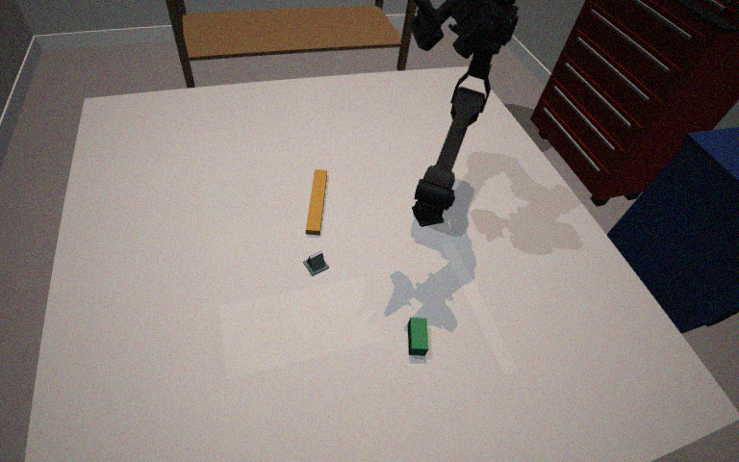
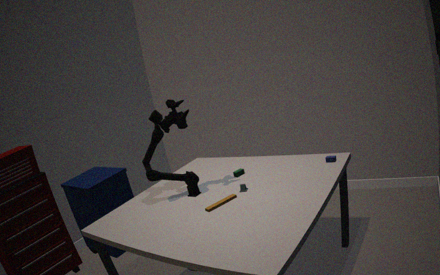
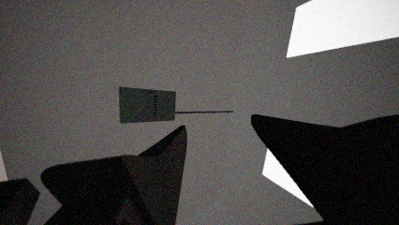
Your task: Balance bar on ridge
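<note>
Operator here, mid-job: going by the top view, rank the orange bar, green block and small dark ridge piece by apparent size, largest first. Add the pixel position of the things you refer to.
1. Orange bar (image 1: pixel 316 201) (image 2: pixel 220 203)
2. Green block (image 1: pixel 418 334) (image 2: pixel 239 172)
3. Dark ridge piece (image 1: pixel 316 264) (image 2: pixel 243 188)

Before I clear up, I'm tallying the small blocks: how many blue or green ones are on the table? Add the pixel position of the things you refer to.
2: a green block (image 1: pixel 418 336) (image 2: pixel 239 172) beyond the ridge (image 1: pixel 316 263) (image 2: pixel 243 188) in the exterior view, and a blue block (image 2: pixel 330 158) near the far right corner.
</note>
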`<action>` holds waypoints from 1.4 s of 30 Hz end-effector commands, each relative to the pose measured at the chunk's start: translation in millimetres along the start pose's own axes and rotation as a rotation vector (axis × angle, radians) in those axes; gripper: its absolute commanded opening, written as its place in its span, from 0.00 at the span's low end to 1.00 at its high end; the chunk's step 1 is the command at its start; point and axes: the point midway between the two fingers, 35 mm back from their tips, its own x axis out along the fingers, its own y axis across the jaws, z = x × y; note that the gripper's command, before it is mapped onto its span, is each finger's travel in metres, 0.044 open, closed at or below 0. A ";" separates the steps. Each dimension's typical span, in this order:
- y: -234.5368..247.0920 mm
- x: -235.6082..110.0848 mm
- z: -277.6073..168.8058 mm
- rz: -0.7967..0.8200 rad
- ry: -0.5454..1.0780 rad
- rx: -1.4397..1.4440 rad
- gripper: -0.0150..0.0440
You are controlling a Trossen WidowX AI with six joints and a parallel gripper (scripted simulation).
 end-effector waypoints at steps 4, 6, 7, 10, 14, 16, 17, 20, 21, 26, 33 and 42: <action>22.1 25.2 41.6 0.112 -0.070 -0.073 0.79; 30.4 32.1 51.0 0.150 -0.084 -0.090 0.79; 34.8 35.4 55.5 0.170 -0.091 -0.098 0.79; 49.3 45.1 68.1 0.231 -0.110 -0.119 0.79; 71.0 56.9 82.7 0.318 -0.132 -0.142 0.79; 82.9 62.2 89.0 0.363 -0.142 -0.151 0.79; 89.0 64.7 91.9 0.387 -0.147 -0.155 0.79; 108.1 71.5 99.6 0.458 -0.159 -0.163 0.79; 114.8 73.6 101.8 0.482 -0.163 -0.165 0.79; 147.5 80.4 109.3 0.602 -0.172 -0.163 0.79; 195.1 84.2 113.7 0.775 -0.171 -0.142 0.79; 258.8 80.5 111.9 1.019 -0.151 -0.095 0.79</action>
